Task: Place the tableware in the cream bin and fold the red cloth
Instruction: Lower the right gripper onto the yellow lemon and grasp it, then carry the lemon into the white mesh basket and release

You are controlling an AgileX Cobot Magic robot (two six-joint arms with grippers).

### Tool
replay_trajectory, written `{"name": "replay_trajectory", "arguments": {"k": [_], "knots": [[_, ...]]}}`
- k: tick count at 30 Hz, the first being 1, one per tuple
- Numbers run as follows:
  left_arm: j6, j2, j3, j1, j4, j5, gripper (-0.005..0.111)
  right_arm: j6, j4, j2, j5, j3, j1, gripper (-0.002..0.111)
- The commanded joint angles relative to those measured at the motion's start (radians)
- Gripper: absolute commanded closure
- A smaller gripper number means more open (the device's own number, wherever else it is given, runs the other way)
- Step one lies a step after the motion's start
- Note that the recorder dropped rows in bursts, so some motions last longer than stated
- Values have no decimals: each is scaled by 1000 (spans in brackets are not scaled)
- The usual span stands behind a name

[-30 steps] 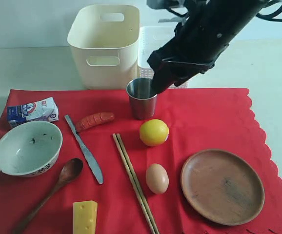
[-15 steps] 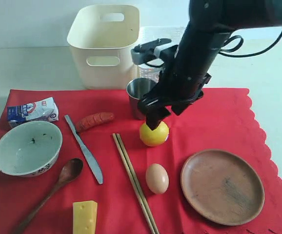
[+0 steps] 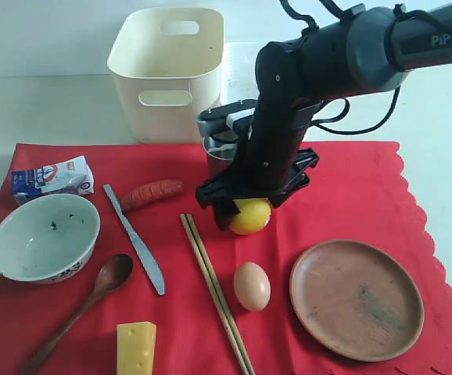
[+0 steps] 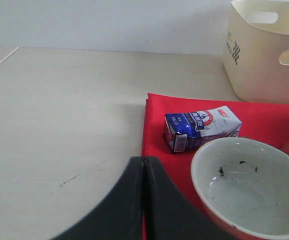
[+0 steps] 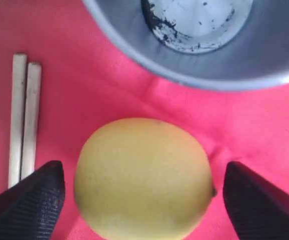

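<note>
Tableware's all out on the big bright red cloth (image 3: 343,187) with the scalloped edge: white ceramic bowl (image 3: 44,237), metal knife (image 3: 136,242), dark wooden spoon (image 3: 77,312) (handle end cut off by the frame), pair of wooden chopsticks (image 3: 214,291), round brown wooden plate (image 3: 356,298). The steel cup (image 5: 234,55) is mostly hidden behind the right arm from outside, and the wrist view catches part of its rim and the bottom inside. The right gripper (image 5: 144,197) is down over the yellow lemon (image 3: 251,220), jaws spread wide either side; can't tell if they touch it. The left gripper (image 4: 143,165) has its jaws pressed together on nothing, near the bowl. The tall cream plastic bin (image 3: 167,121) stands just behind the cloth.
</note>
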Motion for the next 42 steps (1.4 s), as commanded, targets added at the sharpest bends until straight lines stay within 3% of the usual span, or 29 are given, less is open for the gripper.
{"name": "replay_trajectory", "arguments": {"k": [1, 5, 14, 24, 27, 42], "knots": [[1, -6, 3, -5, -2, -8, 107, 12, 3, 26, -21, -1, 1, 29], [1, -6, 3, -5, -2, -8, 107, 36, -4, 33, -21, -1, 1, 45], [1, -6, 3, -5, -2, -8, 107, 36, -4, 13, 57, -1, 1, 108], [1, -6, 3, -5, -2, -8, 107, 1, -69, -280, 31, -3, 1, 108], [1, -6, 3, -5, -2, -8, 107, 53, -86, -314, 24, -89, -40, 108], [1, -6, 3, -5, -2, -8, 107, 64, -53, 22, 24, -503, -243, 108]]}}
